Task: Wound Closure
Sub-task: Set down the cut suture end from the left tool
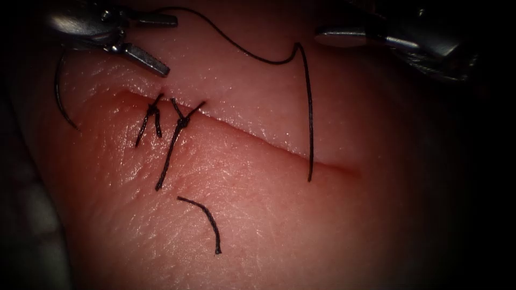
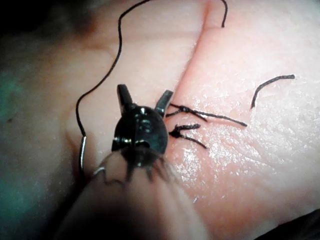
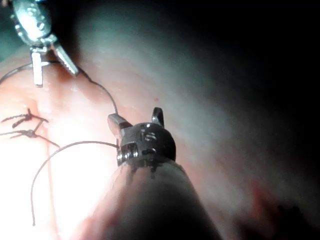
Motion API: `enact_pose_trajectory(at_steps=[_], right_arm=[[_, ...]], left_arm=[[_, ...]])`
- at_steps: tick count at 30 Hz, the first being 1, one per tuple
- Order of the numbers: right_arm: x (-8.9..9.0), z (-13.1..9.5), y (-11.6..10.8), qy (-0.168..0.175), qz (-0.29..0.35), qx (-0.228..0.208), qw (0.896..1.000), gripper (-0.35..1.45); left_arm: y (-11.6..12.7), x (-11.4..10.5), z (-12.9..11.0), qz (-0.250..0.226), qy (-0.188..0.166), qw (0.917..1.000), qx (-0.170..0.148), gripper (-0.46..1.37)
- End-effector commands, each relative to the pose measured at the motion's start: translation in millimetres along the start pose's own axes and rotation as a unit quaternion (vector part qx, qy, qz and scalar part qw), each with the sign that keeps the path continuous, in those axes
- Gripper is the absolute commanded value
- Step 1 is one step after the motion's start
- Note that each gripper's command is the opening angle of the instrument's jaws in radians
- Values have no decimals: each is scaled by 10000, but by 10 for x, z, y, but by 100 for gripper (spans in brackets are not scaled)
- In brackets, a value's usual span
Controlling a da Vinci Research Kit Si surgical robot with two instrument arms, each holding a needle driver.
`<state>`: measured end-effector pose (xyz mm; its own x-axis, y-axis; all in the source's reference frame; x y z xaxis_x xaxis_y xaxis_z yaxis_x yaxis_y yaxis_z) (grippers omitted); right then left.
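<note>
The left arm's steel needle driver [image 1: 161, 45] has its jaws spread, holding nothing, just above the left end of the slanting cut [image 1: 252, 134] in the pale pink tissue [image 1: 301, 225]. The right arm's steel needle driver [image 3: 135, 119], beyond the cut's right part, also stands parted and empty. The thin curved needle [image 1: 62, 102] lies on the tissue left of the cut. Its dark thread [image 1: 306, 107] crosses the cut's right end. Two dark knotted stitches [image 1: 180, 123] close the left end; a loose cut thread piece [image 1: 207, 220] lies below.

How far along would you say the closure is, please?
Done: two knots tie the cut's left end. In hand: nothing; the left tool and right tool are open, and the needle lies on the tissue, left. Left: the cut's unstitched right stretch.
</note>
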<state>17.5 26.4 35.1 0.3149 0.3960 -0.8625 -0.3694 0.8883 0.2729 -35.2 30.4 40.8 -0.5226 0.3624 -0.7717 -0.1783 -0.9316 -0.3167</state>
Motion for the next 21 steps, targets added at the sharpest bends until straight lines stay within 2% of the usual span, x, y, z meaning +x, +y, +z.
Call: enact_pose_trajectory(at_steps=[1,4,9,14,21], right_arm=[[2,0,0,30,-42,59,10000,120],[5,-1,-3,233,-42,318,9992,124],[12,0,-15,631,-116,605,9961,112],[17,6,-29,813,-185,833,9930,104],[4,15,-53,994,-372,1159,9876,104]], left_arm=[[1,0,-1,16,9,10000,38,48],[6,2,-3,122,25,9999,65,48],[21,4,-5,279,64,9995,150,50],[37,3,-7,488,48,9986,213,53],[62,3,-9,629,24,9975,332,56]])
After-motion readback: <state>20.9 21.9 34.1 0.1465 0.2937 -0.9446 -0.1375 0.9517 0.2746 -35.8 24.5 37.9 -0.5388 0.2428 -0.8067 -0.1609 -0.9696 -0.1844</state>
